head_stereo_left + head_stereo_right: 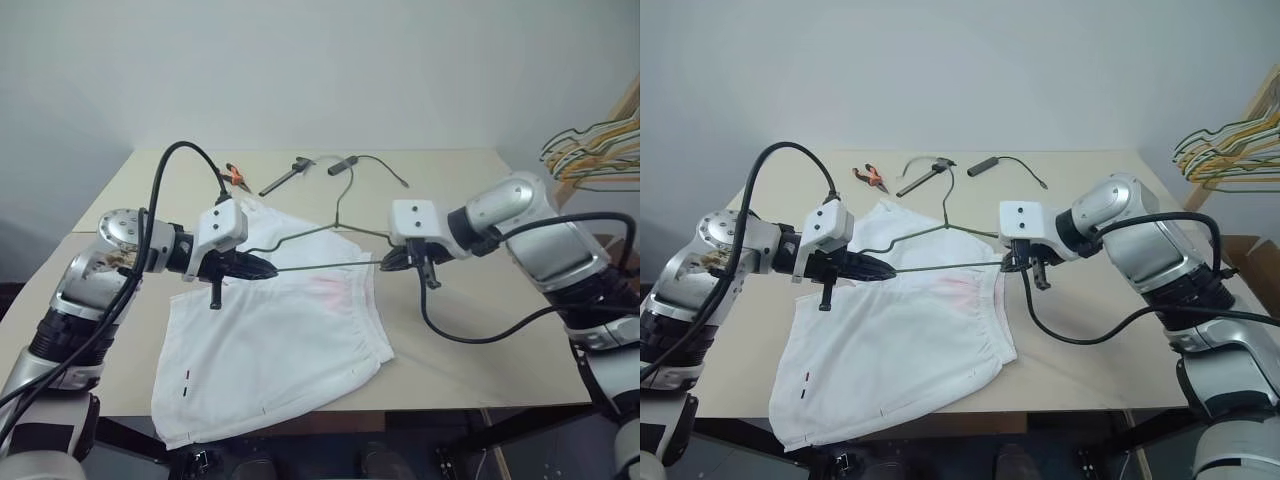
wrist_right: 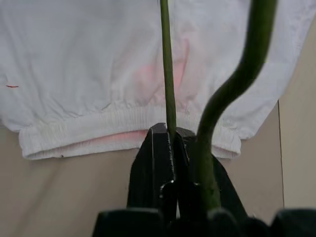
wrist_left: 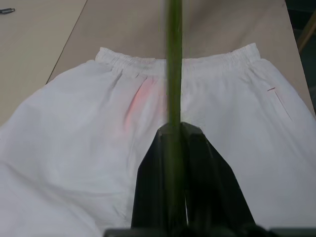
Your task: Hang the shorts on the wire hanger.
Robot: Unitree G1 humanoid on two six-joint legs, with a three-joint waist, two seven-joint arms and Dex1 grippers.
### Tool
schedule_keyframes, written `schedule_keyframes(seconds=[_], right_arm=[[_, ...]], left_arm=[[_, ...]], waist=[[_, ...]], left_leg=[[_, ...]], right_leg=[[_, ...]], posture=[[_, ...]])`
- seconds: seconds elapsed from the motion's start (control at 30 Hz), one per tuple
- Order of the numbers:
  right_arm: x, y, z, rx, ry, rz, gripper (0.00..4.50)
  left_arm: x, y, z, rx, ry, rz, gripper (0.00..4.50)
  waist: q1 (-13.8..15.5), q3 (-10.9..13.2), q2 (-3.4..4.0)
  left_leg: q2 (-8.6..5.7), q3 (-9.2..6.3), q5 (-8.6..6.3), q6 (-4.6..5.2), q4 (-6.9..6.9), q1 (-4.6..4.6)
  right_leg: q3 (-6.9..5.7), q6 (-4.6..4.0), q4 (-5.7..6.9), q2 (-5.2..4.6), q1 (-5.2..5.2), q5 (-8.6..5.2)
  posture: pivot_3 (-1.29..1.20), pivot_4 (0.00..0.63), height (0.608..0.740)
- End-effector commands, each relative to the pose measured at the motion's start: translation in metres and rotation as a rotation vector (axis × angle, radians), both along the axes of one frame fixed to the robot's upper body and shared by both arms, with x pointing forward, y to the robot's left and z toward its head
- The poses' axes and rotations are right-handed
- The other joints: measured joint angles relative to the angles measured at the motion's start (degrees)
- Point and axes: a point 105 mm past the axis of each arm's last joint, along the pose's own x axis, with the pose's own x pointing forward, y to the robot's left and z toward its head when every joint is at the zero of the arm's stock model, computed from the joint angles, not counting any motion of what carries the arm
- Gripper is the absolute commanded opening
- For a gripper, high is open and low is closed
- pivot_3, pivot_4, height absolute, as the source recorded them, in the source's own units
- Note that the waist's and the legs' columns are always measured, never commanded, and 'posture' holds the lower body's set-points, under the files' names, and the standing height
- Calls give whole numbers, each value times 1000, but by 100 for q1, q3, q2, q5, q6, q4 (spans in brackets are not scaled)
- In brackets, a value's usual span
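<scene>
Both arms hold the thin dark green wire hanger (image 1: 335, 235) by the two ends of its bottom bar, lifted above the table. Left gripper (image 1: 262, 267) is clamped on the left corner; right gripper (image 1: 391, 262) is clamped on the right corner, where the wire bends up toward the hook. The hook points to the far side of the table.

The white fabric shorts (image 1: 280, 335) lie flat on the pale beige table (image 1: 470, 330) beneath the bar, elastic waistband to the right, legs trailing to the near left edge.

Judgement: the step in hand is steadying the hanger before the shorts go onto it. With both grippers occupied, one will likely have to let go to fetch the cloth. Keep the bar level. The wire is thin and springy, so it may twist under a one-sided hold.

Materials: bare, smooth, round wire in a triangular frame. The cloth is soft and limp, gathered at the waistband, with a faint pink mark (image 3: 140, 96) near it and two small dark dashes (image 1: 186, 377) near a leg hem.

Far side: orange-handled pliers (image 1: 236, 176), a dark tool, a black cable. Bunched coloured hangers (image 1: 595, 150) at far right.
</scene>
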Motion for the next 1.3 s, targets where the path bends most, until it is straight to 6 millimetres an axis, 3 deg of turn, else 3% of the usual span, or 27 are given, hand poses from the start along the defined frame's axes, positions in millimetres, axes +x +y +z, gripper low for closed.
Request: schedule_keyframes(seconds=[0.03,0.07,0.23,0.4,0.53,0.57,0.67,0.83,1.03,1.3], right_arm=[[-5,2,18,49,-48,15,13],[-7,2,17,56,-38,18,13],[-22,-11,11,89,45,5,0],[-36,-49,-11,121,181,-163,0],[-51,-90,-36,182,324,-393,0],[-55,-99,-44,202,364,-456,0],[-64,-121,-70,264,484,-647,0],[-71,-138,-104,295,737,-965,0],[-66,-129,-106,308,865,-1007,0],[-73,-125,-102,267,900,-942,0]], left_arm=[[-2,-6,8,-1,-47,-50,0],[-2,-6,7,-3,-45,-57,0],[-5,1,5,-58,-60,-110,1389],[8,25,11,-143,-93,6,3001],[1,44,30,-232,-189,47,4338],[-4,47,33,-245,-195,45,4484],[-23,47,38,-271,-174,13,4484],[-44,32,36,-311,-171,-2,4484],[-48,28,35,-309,-161,15,4484],[-53,27,35,-301,-157,16,4484]], waist=[[-5,0,0],[-6,0,0],[-3,0,0],[9,0,-1],[10,-1,-1],[3,-1,-2],[-5,-2,-3],[2,-2,-3],[3,-1,-3],[43,-1,-3]], left_leg=[[0,0,0,0,1,0],[0,1,0,0,1,0],[0,0,0,0,1,-2],[0,-3,0,1,6,-1],[0,-3,-2,3,8,-2],[0,-3,-3,4,8,-2],[1,-1,-3,5,8,3],[2,1,-2,4,10,38],[2,-1,-3,5,0,100],[0,-1,-4,6,-26,94]], right_leg=[[0,0,0,0,0,0],[0,0,-1,0,0,0],[-1,0,-2,0,0,0],[-5,0,-2,-1,6,0],[-5,0,-4,-2,6,0],[-5,0,-6,-2,7,0],[-3,0,-4,-2,11,0],[1,-3,-1,-2,42,2],[0,-3,-16,-1,105,1],[-1,-1,-43,-2,102,1]], posture=[[-45,0,740],[-45,0,740],[-47,0,740],[-46,0,740],[-28,0,740],[-27,0,740],[-23,0,740],[-9,0,740],[5,3,740],[21,0,740]])
